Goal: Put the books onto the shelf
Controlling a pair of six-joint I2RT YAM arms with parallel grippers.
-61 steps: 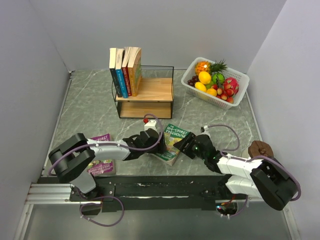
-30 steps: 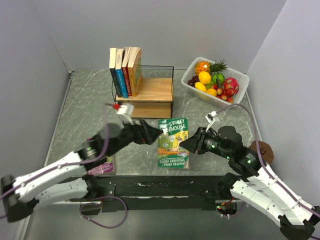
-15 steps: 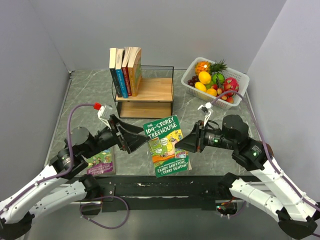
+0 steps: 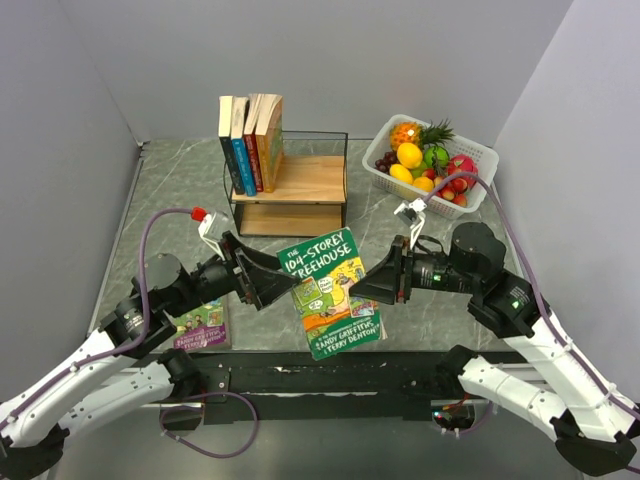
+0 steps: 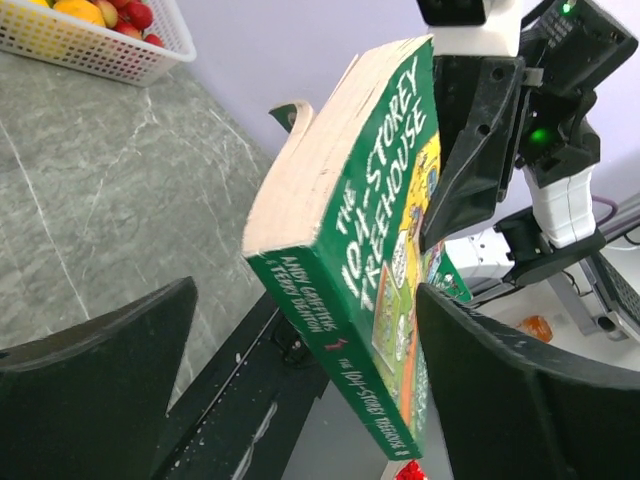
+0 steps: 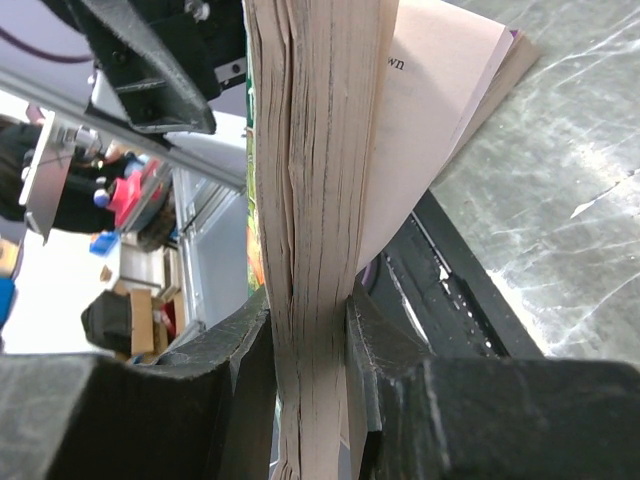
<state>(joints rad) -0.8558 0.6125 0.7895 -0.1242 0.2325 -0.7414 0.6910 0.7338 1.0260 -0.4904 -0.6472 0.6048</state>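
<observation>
Clamps green book in right hand, clear of the surface, for handover to wide-open left hand.

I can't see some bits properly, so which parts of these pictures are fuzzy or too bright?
Right wrist view: the green paperback book has sharp page edges, but the room behind is fuzzy and glaring white. Left wrist view: the cover title reads clearly; the black fingers of the left gripper are dark blobs. Top view: soft even light, faint shadows on the grey marbled table.
</observation>
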